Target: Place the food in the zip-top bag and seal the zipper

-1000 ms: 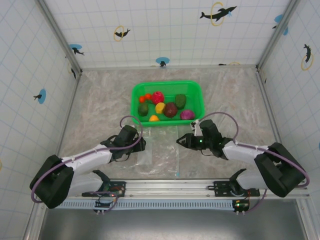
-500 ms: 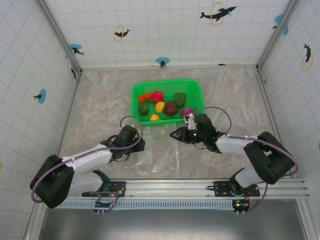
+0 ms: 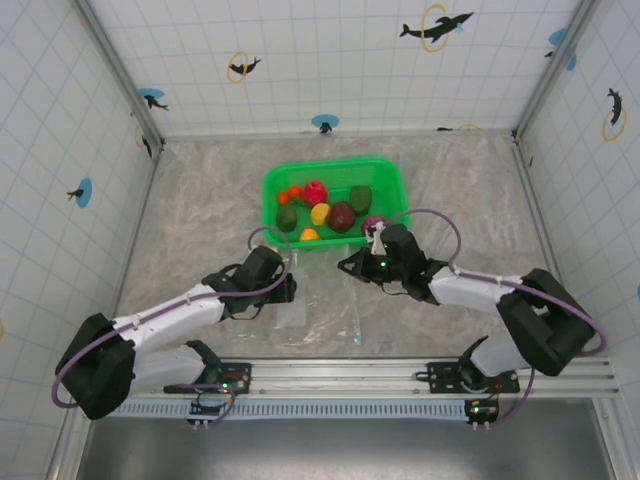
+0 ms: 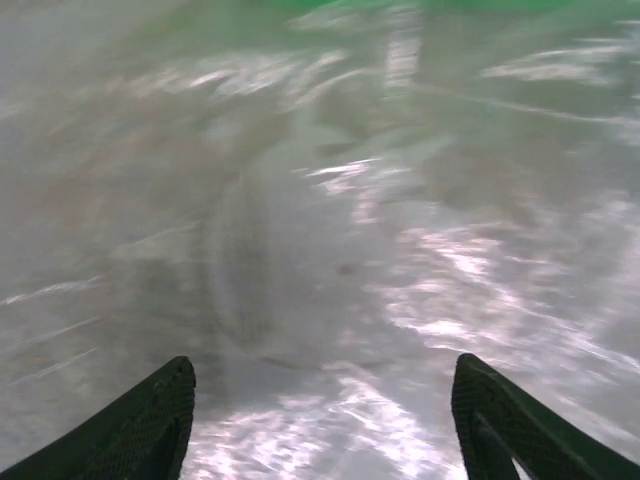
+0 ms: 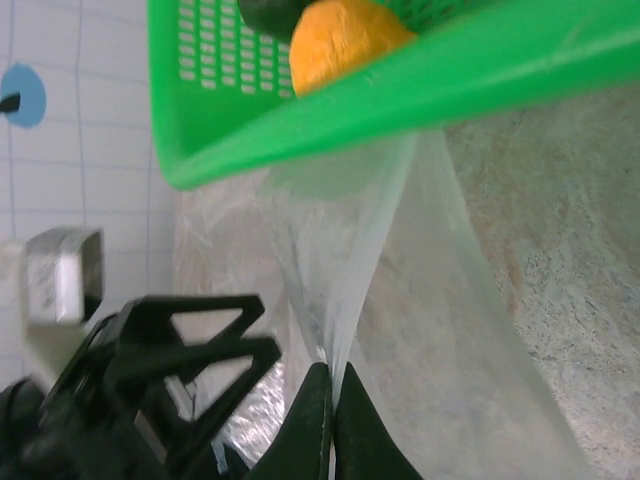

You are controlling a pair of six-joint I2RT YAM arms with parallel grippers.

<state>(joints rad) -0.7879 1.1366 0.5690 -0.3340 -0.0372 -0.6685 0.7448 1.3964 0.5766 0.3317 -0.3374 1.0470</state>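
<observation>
- Every piece of food [image 3: 330, 212] that can be seen lies in the green basket [image 3: 385, 175], which sits mid-worktop toward the far edge. Red, pink, yellow, orange, dark green, maroon and purple pieces are bunched together there.
- The zip-top bag [image 3: 325, 305] lies near the middle of the worktop's [image 3: 200, 200] near edge, just on the near side of the basket and between the two arms. Nothing coloured shows through its film, so it looks empty.
- The right gripper [image 5: 325, 392] is closed tight on a fold of the bag's film. In the right wrist view the plastic rises from that pinch as a taut sheet toward the basket's near wall, with an orange piece [image 5: 345, 45] just over the rim.
- The left gripper [image 3: 283, 290] is at the bag's left side with its fingers [image 4: 150, 420] spread wide and nothing between them. Blurred, shiny film lies below, and whether the tips touch it I cannot tell.
- A thin pale strip along the bag's right edge is probably the zipper [image 3: 356, 322]. I cannot tell whether it is parted or pressed shut.
- Judged from this, the work is at its start — the step in hand is getting the bag's mouth lifted and opened.
- Left to do: hold the mouth open, carry each piece from the basket into the bag, then run the zipper closed along its whole length — so nearly all of it.
</observation>
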